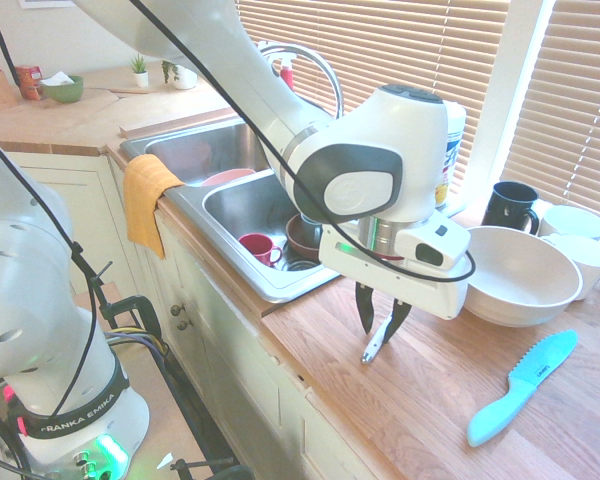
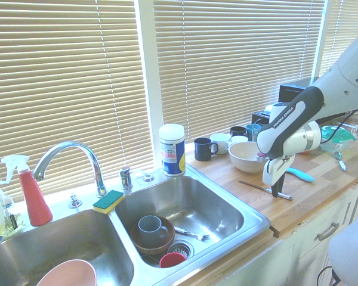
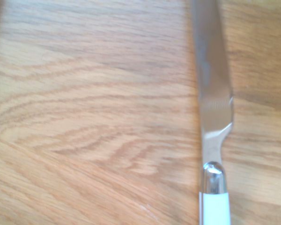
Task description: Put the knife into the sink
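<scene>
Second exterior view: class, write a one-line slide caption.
Franka gripper pointing down over the white-handled knife on the wooden counter, right of the steel sink.

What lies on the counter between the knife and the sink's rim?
Nothing: in the second exterior view the wood between the knife and the sink rim is bare. The gripper stands over the knife, not on the sink side.

A white robot arm points its tool [image 1: 382,318] straight down at a wooden tabletop [image 1: 420,400], the dark fingers [image 1: 365,306] half open well above the knife [image 1: 377,347], which lies near the tabletop's front edge, just beside the sink [image 1: 280,283]. A red cup [image 1: 259,248] and a brown bowl [image 1: 302,240] sit in the near basin. A large white bowl [image 1: 520,275] stands toward the back edge, a light-blue serrated knife [image 1: 521,388] well apart.
</scene>
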You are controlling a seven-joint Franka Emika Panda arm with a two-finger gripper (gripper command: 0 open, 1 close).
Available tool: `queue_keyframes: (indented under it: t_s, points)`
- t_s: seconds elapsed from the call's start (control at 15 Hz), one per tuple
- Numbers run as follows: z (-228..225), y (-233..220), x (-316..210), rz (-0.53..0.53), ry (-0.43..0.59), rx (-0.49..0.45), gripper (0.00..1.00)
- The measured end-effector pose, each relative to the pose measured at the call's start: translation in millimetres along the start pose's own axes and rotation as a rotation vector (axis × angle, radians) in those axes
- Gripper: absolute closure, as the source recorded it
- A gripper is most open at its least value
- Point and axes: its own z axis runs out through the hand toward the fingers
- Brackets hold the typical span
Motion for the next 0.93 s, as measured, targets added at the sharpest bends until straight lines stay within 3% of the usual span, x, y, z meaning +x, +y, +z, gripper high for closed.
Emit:
queue_keyframes:
  t_s: [0.53,0.93]
  points:
    - [-1,-4,1,0.008,0.01,0.008,1.0]
    - [-32,-54,3,0.032,0.048,0.037,1.0]
